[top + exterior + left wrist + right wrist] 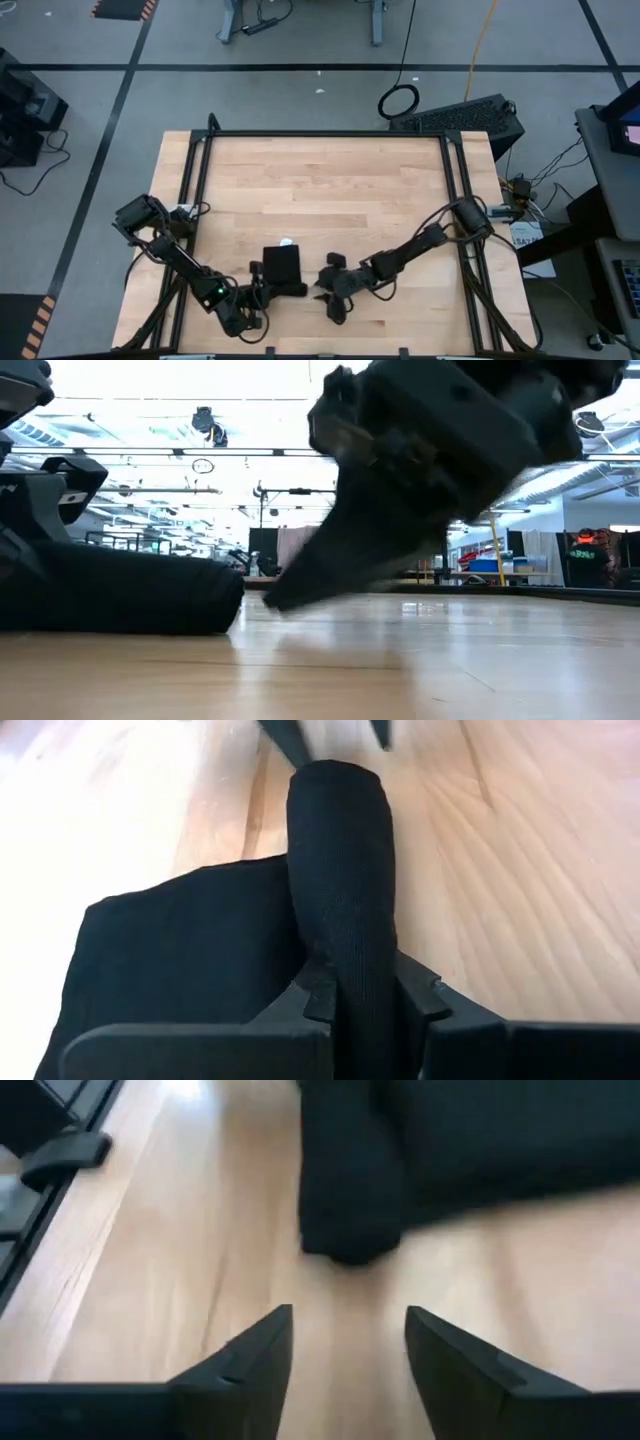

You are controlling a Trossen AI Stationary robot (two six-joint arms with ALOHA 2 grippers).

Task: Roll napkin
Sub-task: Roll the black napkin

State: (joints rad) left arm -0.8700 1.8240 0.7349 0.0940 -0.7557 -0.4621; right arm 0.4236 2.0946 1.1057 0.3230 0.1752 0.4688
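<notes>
The black napkin [283, 263] lies near the table's front edge, with a small white tag [286, 241] at its far side. Its near part is wound into a roll [340, 870], and the flat rest [180, 950] is spread on the wood beside it. My left gripper [368, 1002] is shut on the roll's left end. My right gripper [348, 1350] stands open just off the roll's right end [350, 1210], a little above the table, with nothing between its fingers. In the low view it [400, 510] hangs over the wood beside the roll [120, 590]. My left gripper pinches the roll's left end [350, 975] between its two fingers [322, 1000], one on each side. The fingers come slanting down from the table's left and lie along the roll. The roll rests on the table and runs straight away from the fingers.
Black frame rails [200, 170] run along the table's left, far and right sides. Bare wood [330, 190] spreads beyond the napkin toward the far edge. A keyboard [460, 118] lies off to the right of the table.
</notes>
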